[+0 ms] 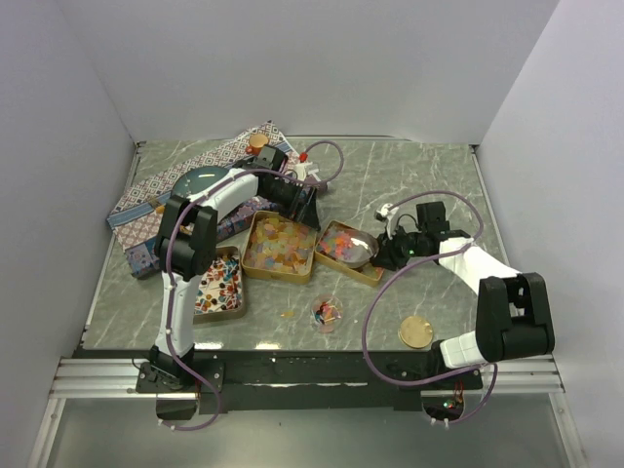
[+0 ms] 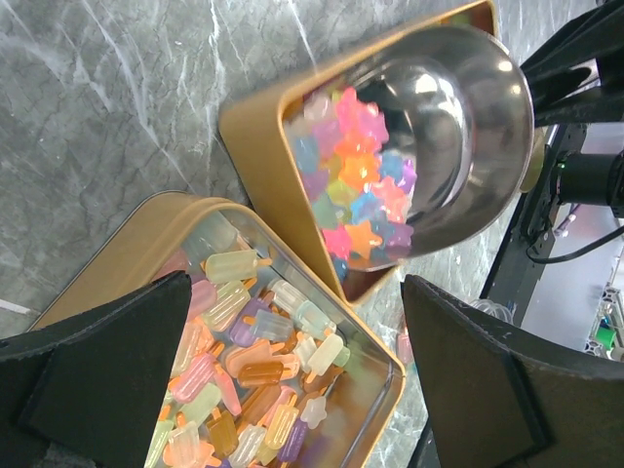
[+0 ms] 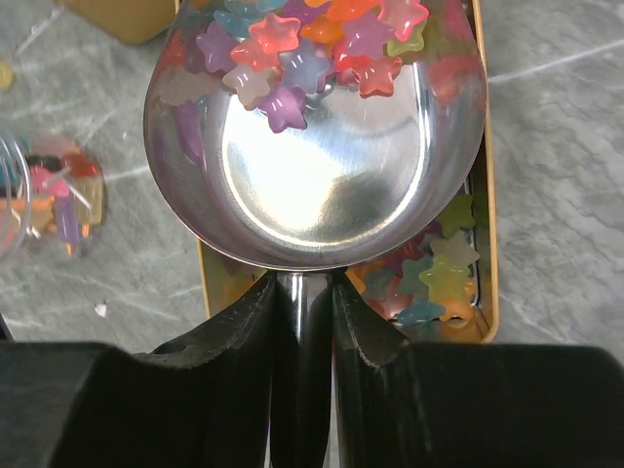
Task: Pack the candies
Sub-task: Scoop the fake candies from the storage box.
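Three gold tins hold the candies. The left tin (image 1: 219,283) has red-white-black ones. The middle tin (image 1: 281,246) has pale popsicle-shaped ones (image 2: 244,361). The right tin (image 1: 343,255) has bright star-shaped ones (image 2: 356,185). My right gripper (image 1: 387,250) is shut on the handle (image 3: 302,322) of a steel scoop (image 3: 312,146). The scoop is over the right tin with several star candies (image 3: 302,49) at its front lip. My left gripper (image 1: 308,208) is open and empty, its fingers (image 2: 97,370) spread above the far end of the middle tin (image 2: 127,253).
A small clear cup (image 1: 327,312) with a few candies stands in front of the tins, also in the right wrist view (image 3: 49,195). A cork disc (image 1: 416,331) lies front right. One loose candy (image 1: 288,314) lies near the cup. Patterned boxes (image 1: 185,190) and a teal lid (image 1: 205,178) sit back left.
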